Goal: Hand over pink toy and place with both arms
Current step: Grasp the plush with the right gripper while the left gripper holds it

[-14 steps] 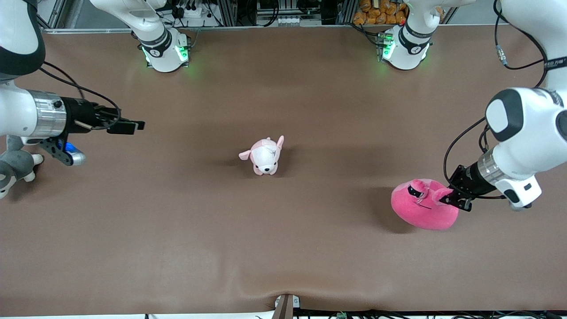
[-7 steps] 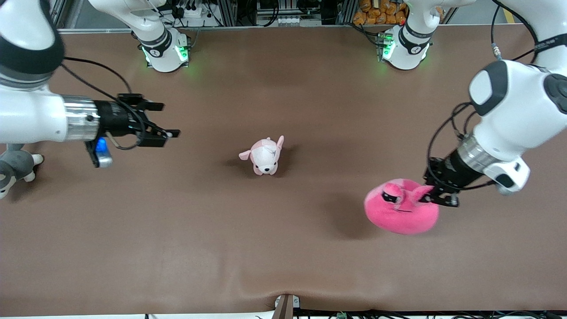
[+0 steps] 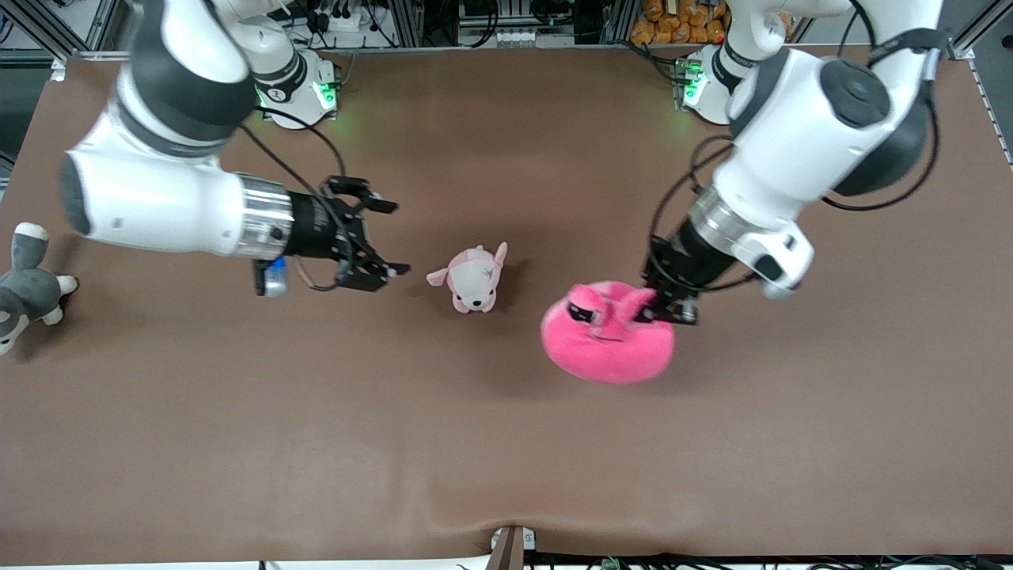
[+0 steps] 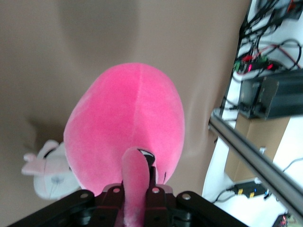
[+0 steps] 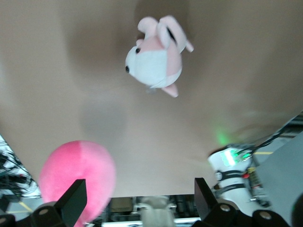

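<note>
The hot-pink pink toy [image 3: 608, 340] hangs high above the table's middle, its shadow on the cloth beneath it. My left gripper [image 3: 663, 313] is shut on a small pink flap at the toy's top. In the left wrist view that flap sits pinched between the fingers of my left gripper [image 4: 137, 191], and the pink toy [image 4: 128, 123] bulges below them. My right gripper [image 3: 388, 237] is open and holds nothing. It hovers beside the puppy plush, toward the right arm's end, and points at the puppy. The right wrist view shows the right gripper [image 5: 139, 198] with the pink toy [image 5: 78, 177] past one finger.
A small pale pink-and-white puppy plush [image 3: 472, 277] stands on the table between the two grippers, close to the pink toy. A grey-and-white plush animal [image 3: 24, 289] lies at the table's edge at the right arm's end. Both arm bases [image 3: 297, 91] stand along the table's top edge.
My left gripper has carried the pink toy from the left arm's end toward the table's middle. My right gripper has swung in toward the puppy plush, still open.
</note>
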